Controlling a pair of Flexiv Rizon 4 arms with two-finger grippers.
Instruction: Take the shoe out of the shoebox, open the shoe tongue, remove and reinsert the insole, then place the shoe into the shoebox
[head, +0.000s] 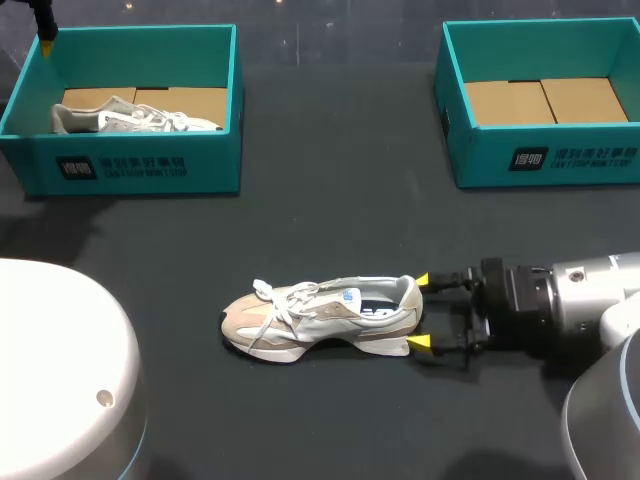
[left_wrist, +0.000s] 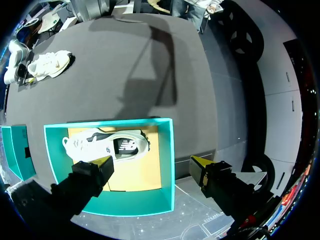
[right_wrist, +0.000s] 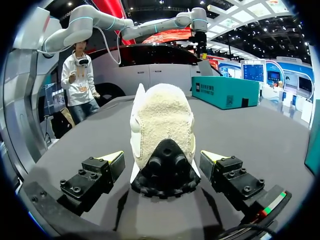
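Observation:
A beige and white shoe (head: 320, 320) stands on the dark table, toe to the left and heel to the right. My right gripper (head: 421, 312) is open, its yellow tips on either side of the heel. In the right wrist view the heel (right_wrist: 162, 135) fills the gap of the gripper (right_wrist: 163, 156), with a slit of space at each finger. A second white shoe (head: 130, 118) lies in the left teal shoebox (head: 140, 165). My left gripper (left_wrist: 151, 161) hangs open above that box (left_wrist: 167, 165), over its shoe (left_wrist: 107, 145); in the head view it (head: 45, 40) shows at the far left corner.
An empty teal shoebox (head: 545, 155) with a cardboard floor stands at the back right. White rounded robot housings fill the front left (head: 60, 370) and front right (head: 600, 420) corners. Bare table lies between the boxes and around the shoe.

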